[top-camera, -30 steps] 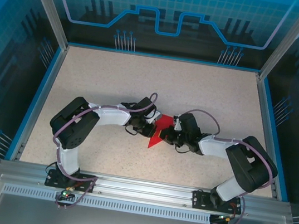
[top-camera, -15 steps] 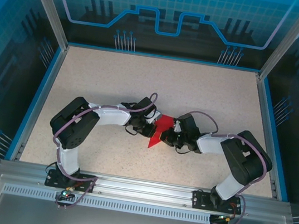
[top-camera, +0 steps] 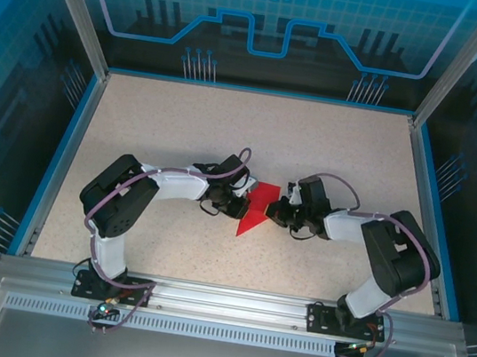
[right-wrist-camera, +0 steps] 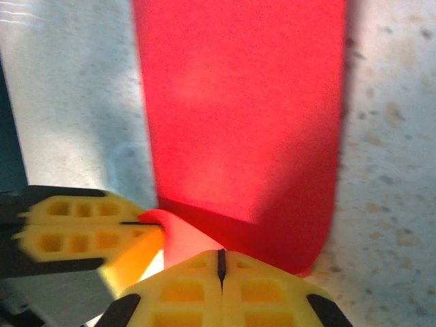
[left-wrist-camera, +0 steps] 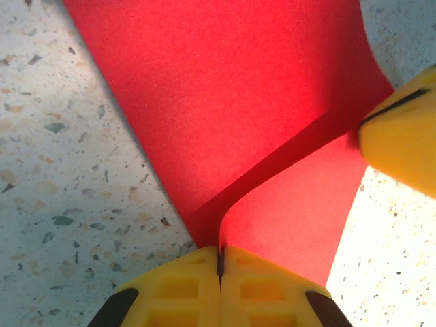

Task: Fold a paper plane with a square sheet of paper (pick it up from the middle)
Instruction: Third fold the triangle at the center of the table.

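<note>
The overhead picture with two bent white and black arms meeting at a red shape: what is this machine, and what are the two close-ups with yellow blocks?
These are two robot arms bolted at the near edge of a speckled table, seen by a fixed camera above and behind them. Each arm ends in a two-finger gripper. The left gripper and the right gripper meet at a partly folded red paper mid-table. The close-ups come from a camera on each wrist, and the yellow blocks at the bottom are that arm's own fingers. In both close-ups the fingers are shut and appear to pinch a lifted edge of the paper. The yellow block at the side is the other arm's gripper.
</note>
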